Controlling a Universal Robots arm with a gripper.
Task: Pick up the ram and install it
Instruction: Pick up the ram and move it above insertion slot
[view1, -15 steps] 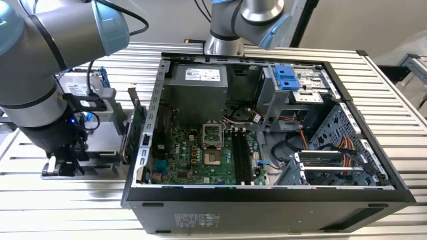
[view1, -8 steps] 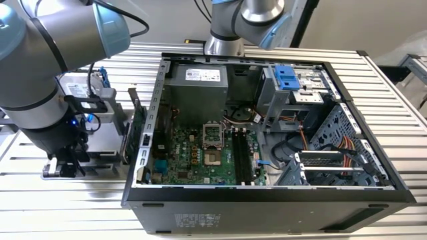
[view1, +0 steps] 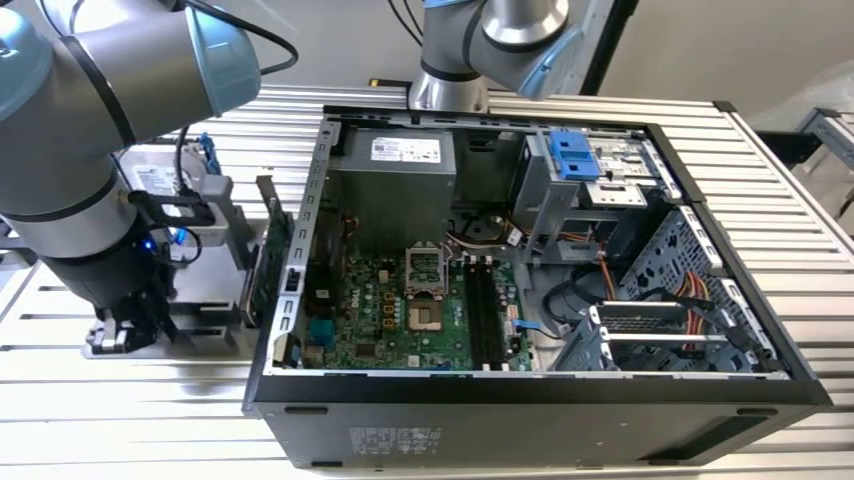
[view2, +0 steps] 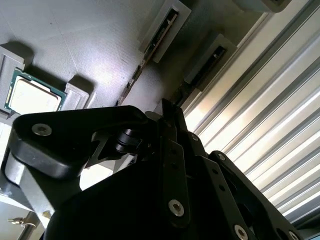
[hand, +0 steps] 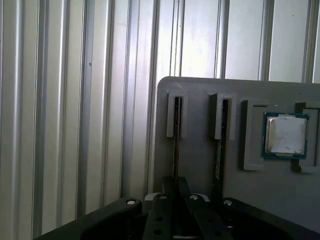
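**Gripper** (view1: 124, 338): we list it at the low end of the arm, well outside the computer case (view1: 534, 410) on the exterior view's left, down over a gray tray (hand: 200, 170). We cannot tell whether it is open or closed, or whether it has hold of anything.

**Ram** (hand: 175, 150): a thin stick standing on edge in a tray slot, outside the case. In both wrist views it is in line with the gripper and right at its tip. We judge it light and stiff but fragile, being a thin board with exposed chips. We judge the best hold to be square across its two flat faces, midway along the upper edge, since a narrow, smooth board could tilt or slip.

**Second stick** (hand: 218, 155): on edge in the neighbouring slot, just beside the ram.

**Processor** (hand: 286, 134): flat in the tray, beyond the second stick.

**Green card** (view1: 275, 262): upright, just outside the case wall.

**Black slots** (view1: 481, 315): on the board inside the case. They look unfilled, so the ram is not yet installed.
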